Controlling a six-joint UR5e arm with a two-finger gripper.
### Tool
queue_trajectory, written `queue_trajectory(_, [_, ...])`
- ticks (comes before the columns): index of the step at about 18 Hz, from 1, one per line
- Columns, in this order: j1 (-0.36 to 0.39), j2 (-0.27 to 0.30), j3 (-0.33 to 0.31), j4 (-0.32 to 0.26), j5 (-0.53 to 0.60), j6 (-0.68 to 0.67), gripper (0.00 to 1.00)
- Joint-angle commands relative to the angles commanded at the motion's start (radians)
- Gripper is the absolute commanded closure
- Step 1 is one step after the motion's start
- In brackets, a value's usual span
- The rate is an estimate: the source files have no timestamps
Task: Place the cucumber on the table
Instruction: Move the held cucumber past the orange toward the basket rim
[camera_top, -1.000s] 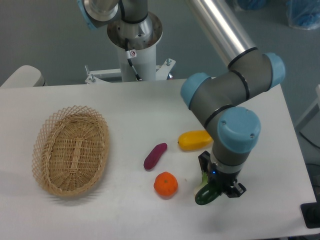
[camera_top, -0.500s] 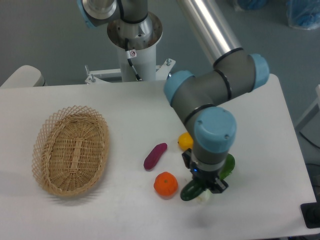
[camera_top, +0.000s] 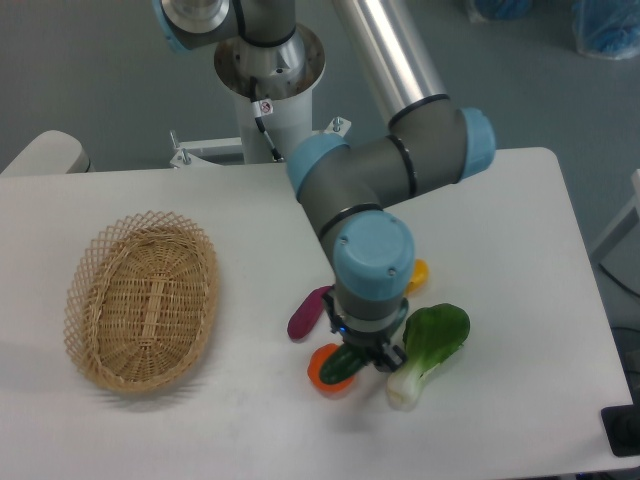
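white and matte, the table (camera_top: 520, 230) ran across most of the view, with our arm's base post behind its far edge and a grey floor beyond. we saw the gripper (camera_top: 362, 358) pointing down over the near half of the table, a little right of the middle, its jaws clenched on the cucumber (camera_top: 343, 365). only the cucumber's dark green, glossy end showed below the wrist, sticking out toward the left edge and overlapping the orange (camera_top: 320, 366); we could not tell whether it touched the table or the orange. the purple vegetable (camera_top: 305, 315) lay just beyond the orange, partly hidden by the wrist. a yellow fruit (camera_top: 418, 274) peeked out on the wrist's far right side. the bok choy (camera_top: 430, 347) lay flat just right of the gripper, leaf toward the right edge, white stalk toward the near edge. the wicker basket (camera_top: 140, 300) sat well apart near the left edge.
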Motion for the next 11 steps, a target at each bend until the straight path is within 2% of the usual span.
queue_trajectory(2, [-0.037, 0.000, -0.014, 0.000, 0.011, -0.092, 0.81])
queue_trajectory(3, [-0.057, -0.002, -0.022, -0.002, 0.009, -0.179, 0.82])
queue_trajectory(7, [-0.083, 0.000, -0.071, 0.005, 0.006, -0.279, 0.80])
queue_trajectory(11, [-0.114, -0.028, -0.061, 0.008, -0.008, -0.451, 0.79])
